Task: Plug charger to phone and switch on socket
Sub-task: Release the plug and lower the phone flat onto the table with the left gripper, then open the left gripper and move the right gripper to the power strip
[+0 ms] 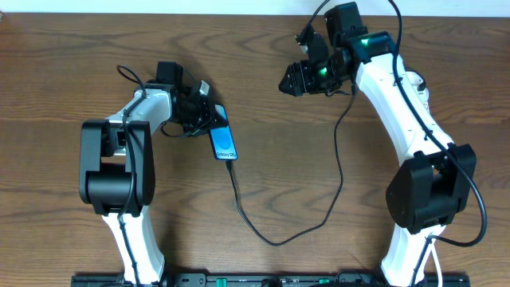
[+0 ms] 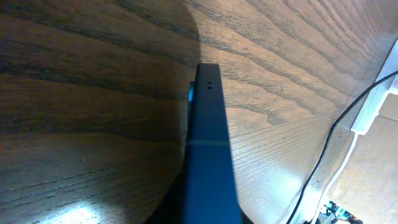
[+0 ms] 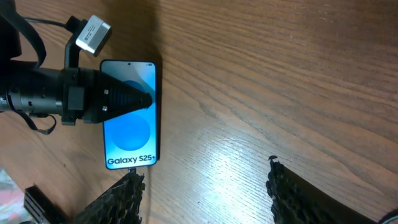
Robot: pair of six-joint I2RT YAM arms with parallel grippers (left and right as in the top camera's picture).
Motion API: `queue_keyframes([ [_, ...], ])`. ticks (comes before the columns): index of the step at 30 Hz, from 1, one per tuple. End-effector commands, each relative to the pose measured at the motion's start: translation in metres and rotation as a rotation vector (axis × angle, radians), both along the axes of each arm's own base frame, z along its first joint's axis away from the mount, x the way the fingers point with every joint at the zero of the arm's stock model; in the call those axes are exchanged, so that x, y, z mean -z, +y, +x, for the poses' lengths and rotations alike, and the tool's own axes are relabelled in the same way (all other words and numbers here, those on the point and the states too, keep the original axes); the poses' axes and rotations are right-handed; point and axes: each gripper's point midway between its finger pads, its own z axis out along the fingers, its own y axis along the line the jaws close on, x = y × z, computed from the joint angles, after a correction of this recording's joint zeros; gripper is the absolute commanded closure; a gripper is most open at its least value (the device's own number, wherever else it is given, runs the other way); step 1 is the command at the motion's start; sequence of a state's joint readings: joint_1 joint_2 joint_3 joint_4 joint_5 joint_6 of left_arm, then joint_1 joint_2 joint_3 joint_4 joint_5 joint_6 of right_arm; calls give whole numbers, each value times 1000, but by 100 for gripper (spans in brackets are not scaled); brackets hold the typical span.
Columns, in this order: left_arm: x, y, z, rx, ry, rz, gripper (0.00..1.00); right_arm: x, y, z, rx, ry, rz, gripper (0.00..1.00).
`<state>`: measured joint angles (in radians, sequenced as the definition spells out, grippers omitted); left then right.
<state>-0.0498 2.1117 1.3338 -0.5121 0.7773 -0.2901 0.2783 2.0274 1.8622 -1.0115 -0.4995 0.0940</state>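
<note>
You've got the slim black-edged phone w/ the bright blue screen [image 1: 224,143] held over the brown wood-grain table [image 1: 72,48], just beside the left arm's wrist. The long thin black charger cable [image 1: 275,241] meets the phone's bottom edge, right under the "Galaxy S25+" text in the right wrist view. So the plug-in step looks done, tho the tip itself is too small to confirm. From there the cable loops down toward the arm bases & back up to the right arm, where its far end gets lost.

Left claw [image 3: 144,100] has its tip on the phone's screen; it's pinching the phone, not only pressing on it. Right claw [image 1: 292,79] hangs well apart from the phone, fingers spread wide, nothing btwn them.

The white power strip isn't identifiable in any view. That leaves the switch, approx half the job, and you'll need to locate the strip first.
</note>
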Motion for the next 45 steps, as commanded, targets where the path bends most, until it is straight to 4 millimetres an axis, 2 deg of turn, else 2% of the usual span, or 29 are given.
queue_keyframes([
  [1,-3,2,3,-3,-15,12,74,-11,3,0,-16,-34,1,37],
  [2,-2,3,4,-5,-15,19,67,-11,3,0,-16,-34,1,37],
  [4,-1,5,4,-8,-17,36,59,-11,3,0,-17,-34,1,37],
  [13,19,35,7,-49,-15,243,35,-9,4,-5,-46,-29,-11,36],
  [23,25,46,6,-61,-4,314,29,-7,3,-8,-48,-15,-16,38],
  [26,22,48,6,-67,-4,319,16,-7,2,-9,-48,-13,-17,39],
  [30,-5,71,9,-107,-16,395,15,-7,2,-9,-48,-12,-17,40],
  [32,-23,81,11,-132,-46,408,15,-7,2,-9,-49,-12,-17,46],
  [34,-55,93,14,-174,-107,407,15,-9,1,-8,-46,-18,-15,53],
  [36,-80,101,15,-205,-159,405,15,-13,-2,-7,-39,-26,-13,58],
  [38,-114,111,16,-245,-236,404,15,-21,-9,-5,-21,-43,-8,73],
  [40,-141,117,12,-287,-284,397,15,-32,-21,-2,4,-67,-3,95],
  [41,-159,120,8,-320,-310,389,15,-43,-32,0,30,-89,1,99],
  [44,-187,122,-3,-336,-366,394,14,-63,-57,4,86,-131,7,99],
  [45,-197,122,-5,-342,-393,392,14,-73,-76,7,126,-153,5,99],
])
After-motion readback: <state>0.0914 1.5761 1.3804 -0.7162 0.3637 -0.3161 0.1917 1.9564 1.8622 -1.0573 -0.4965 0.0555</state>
